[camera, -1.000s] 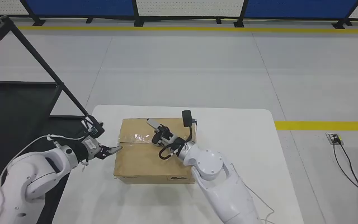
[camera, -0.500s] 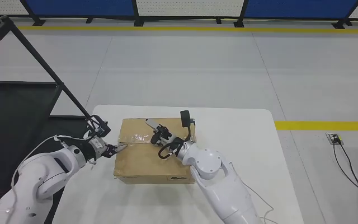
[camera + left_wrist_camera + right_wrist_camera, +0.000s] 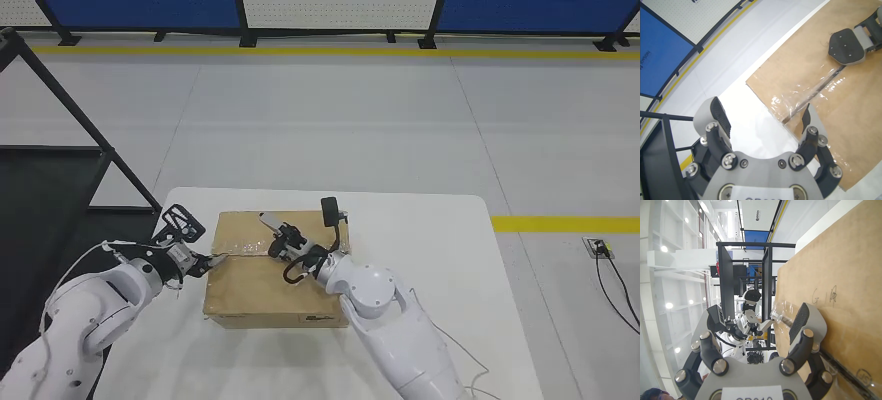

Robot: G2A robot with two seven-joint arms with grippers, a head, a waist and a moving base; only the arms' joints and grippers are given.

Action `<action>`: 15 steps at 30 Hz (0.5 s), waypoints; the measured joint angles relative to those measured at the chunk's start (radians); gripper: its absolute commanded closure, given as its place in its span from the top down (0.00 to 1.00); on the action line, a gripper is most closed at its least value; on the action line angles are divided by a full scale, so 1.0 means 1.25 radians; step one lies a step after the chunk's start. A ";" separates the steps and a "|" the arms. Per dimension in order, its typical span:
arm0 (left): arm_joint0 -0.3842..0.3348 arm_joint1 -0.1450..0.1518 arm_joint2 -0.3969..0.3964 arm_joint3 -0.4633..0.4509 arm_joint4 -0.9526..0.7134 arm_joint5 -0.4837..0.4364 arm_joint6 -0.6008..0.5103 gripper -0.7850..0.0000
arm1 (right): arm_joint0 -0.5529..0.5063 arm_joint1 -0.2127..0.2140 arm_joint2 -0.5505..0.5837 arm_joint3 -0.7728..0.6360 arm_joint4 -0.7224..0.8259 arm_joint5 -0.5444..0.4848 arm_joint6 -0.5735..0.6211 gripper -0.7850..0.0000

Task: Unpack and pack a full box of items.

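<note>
Box [image 3: 270, 285]: closed brown cardboard carton, rectangular and flat-topped, lying left of centre on the surface; its top flaps meet in a lengthwise seam [image 3: 831, 75].
Tape [image 3: 800, 98]: clear, glossy, crinkled film laid along the seam and folded over the box's left end.
Left jaws: spread wide, nothing held. They sit at the box's left end, one ribbed black pad [image 3: 720, 117] over bare surface, the other at the box edge beside the taped end of the seam. Contact there cannot be told.
Right jaws: spread wide, nothing held. One ribbed pad [image 3: 798, 321] lies on the box top at the seam, and the other finger stands clear above the box.
Edges and room: the box's long sides run parallel to the surface's near edge. A broad bare margin lies to its right, with narrower strips on its left, far and near sides.
Surface [image 3: 440, 300]: white, smooth, with rounded corners.
Room: pale grey floor [image 3: 330, 120] crossed by a yellow line [image 3: 565, 224]; black metal frame [image 3: 70, 110] to the left; blue panels [image 3: 140, 12] along the far side.
</note>
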 measured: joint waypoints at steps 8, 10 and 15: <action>0.006 0.000 -0.034 0.006 0.002 0.022 0.004 1.00 | 0.003 0.000 0.000 0.006 0.002 -0.001 0.005 1.00; 0.012 0.001 -0.045 0.004 0.002 0.023 0.005 1.00 | 0.004 0.001 0.000 0.007 0.002 0.000 0.006 1.00; 0.028 0.002 -0.066 -0.005 -0.026 0.002 0.011 1.00 | 0.006 0.001 -0.002 0.008 0.003 -0.005 0.008 1.00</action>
